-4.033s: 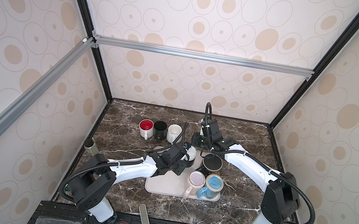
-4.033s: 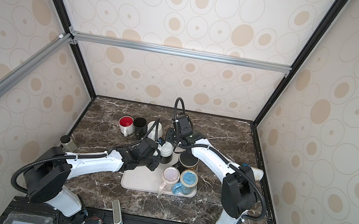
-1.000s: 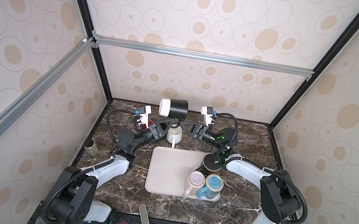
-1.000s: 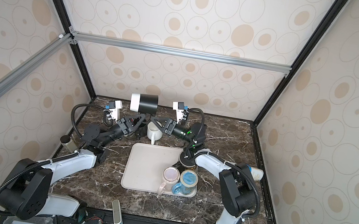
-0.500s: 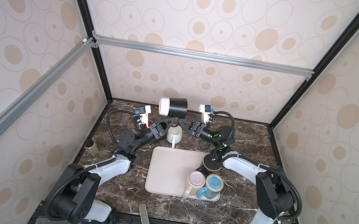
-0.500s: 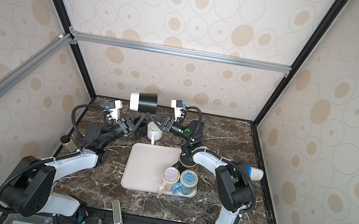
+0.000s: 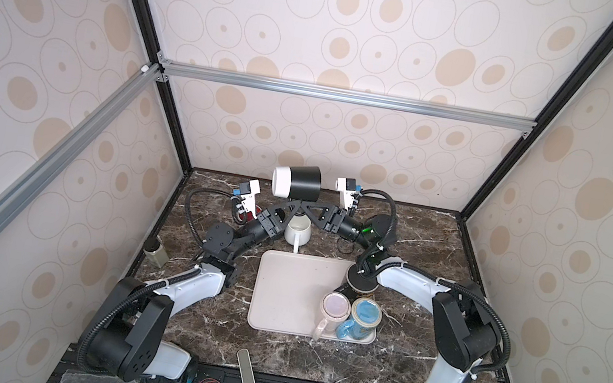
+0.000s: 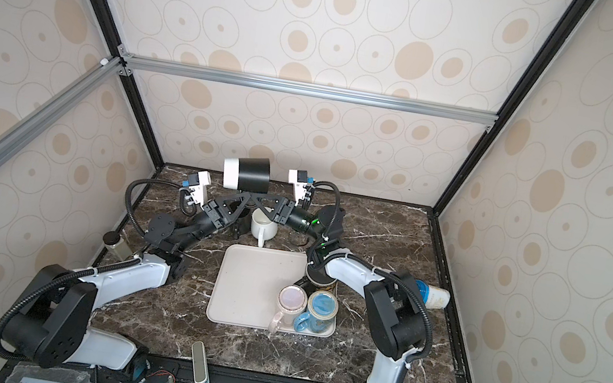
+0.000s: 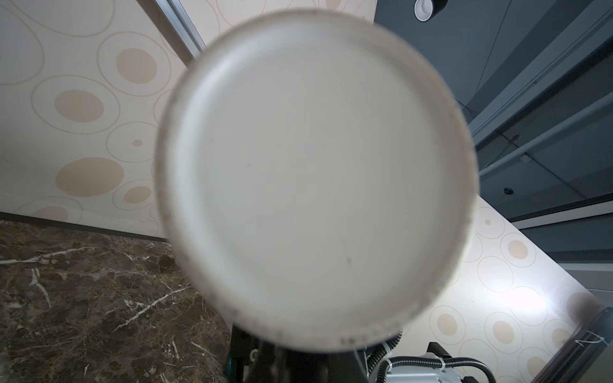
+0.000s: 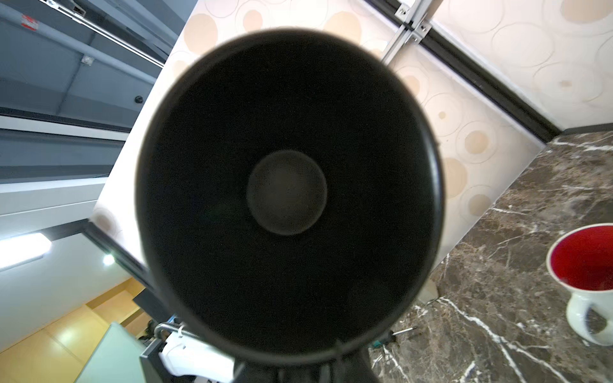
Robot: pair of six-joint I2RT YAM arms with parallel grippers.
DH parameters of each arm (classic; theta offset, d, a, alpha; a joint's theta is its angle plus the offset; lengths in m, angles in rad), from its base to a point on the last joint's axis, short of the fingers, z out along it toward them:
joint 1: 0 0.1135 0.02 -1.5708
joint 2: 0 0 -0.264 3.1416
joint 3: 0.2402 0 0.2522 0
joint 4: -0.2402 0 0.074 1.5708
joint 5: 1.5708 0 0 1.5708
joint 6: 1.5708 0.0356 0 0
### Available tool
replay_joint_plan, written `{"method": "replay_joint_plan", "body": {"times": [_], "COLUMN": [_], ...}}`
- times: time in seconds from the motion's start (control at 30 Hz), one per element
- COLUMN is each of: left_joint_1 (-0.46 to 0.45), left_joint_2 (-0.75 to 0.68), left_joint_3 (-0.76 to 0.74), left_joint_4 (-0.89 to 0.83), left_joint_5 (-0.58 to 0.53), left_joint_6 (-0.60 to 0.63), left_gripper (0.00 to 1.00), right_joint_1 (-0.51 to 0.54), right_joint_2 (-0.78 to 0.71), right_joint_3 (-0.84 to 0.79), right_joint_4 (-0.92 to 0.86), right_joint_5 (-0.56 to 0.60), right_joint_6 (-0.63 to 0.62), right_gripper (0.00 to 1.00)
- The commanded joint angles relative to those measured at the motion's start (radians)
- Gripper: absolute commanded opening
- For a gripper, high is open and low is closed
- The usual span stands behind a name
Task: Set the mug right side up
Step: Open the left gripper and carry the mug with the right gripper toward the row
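Mug (image 7: 296,181) hangs sideways just above the left gripper (image 7: 286,206) and right gripper (image 7: 309,204), both pinched shut beneath it (apparently on its handle), long axis level, white base toward the left wrist, mouth toward the right.

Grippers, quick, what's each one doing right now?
Left gripper: closed, holding the black mug on its side in the air.
Right gripper: closed, apparently on the same mug from beneath.
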Motion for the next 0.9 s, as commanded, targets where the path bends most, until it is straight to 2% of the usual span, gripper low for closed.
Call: {"method": "replay_joint_plan", "body": {"times": [0.0, 0.07, 0.2, 0.23, 0.27, 0.3, 0.37, 0.43, 0.57, 0.7, 0.77, 0.87], "left_joint_1": [-0.029, -0.030, -0.028, -0.026, -0.023, -0.019, -0.013, -0.012, -0.002, 0.030, 0.044, 0.047], "left_joint_2": [-0.010, -0.006, -0.001, -0.006, -0.020, -0.038, -0.104, -0.161, -0.266, -0.309, -0.287, -0.233], "left_joint_3": [0.044, 0.040, 0.030, 0.030, 0.036, 0.044, 0.060, 0.073, 0.028, 0.007, 0.046, 0.106], "left_joint_4": [0.066, 0.069, 0.042, -0.002, -0.089, -0.204, -0.482, -0.690, -0.831, -0.871, -0.962, -1.067], "left_joint_5": [0.093, 0.098, 0.121, 0.130, 0.129, 0.120, 0.040, -0.054, -0.220, -0.241, -0.242, -0.179], "left_joint_6": [0.010, 0.007, 0.015, 0.036, 0.074, 0.123, 0.281, 0.426, 0.567, 0.555, 0.543, 0.623], "left_gripper": [0.00, 0.00, 0.00, 0.16, 0.65, 0.98, 1.00, 1.00, 1.00, 1.00, 1.00, 1.00], "right_joint_1": [-0.005, -0.004, -0.004, -0.004, -0.005, -0.008, -0.016, -0.023, -0.029, -0.036, -0.038, -0.037], "right_joint_2": [0.014, 0.020, 0.022, 0.017, 0.011, 0.005, -0.014, -0.030, -0.056, -0.083, -0.123, -0.197], "right_joint_3": [0.056, 0.065, 0.080, 0.083, 0.083, 0.080, 0.072, 0.075, 0.070, 0.054, 0.019, 0.002], "right_joint_4": [0.095, 0.104, 0.075, 0.051, 0.023, 0.007, -0.017, -0.064, -0.141, -0.248, -0.346, -0.583], "right_joint_5": [0.063, 0.064, 0.058, 0.054, 0.053, 0.055, 0.054, 0.043, 0.040, 0.068, 0.139, 0.252], "right_joint_6": [0.022, 0.034, 0.055, 0.055, 0.051, 0.046, 0.023, -0.009, -0.056, -0.110, -0.172, -0.291], "right_gripper": [0.12, 0.00, 0.00, 0.00, 0.00, 0.00, 0.00, 0.00, 0.00, 0.00, 0.00, 0.00]}}
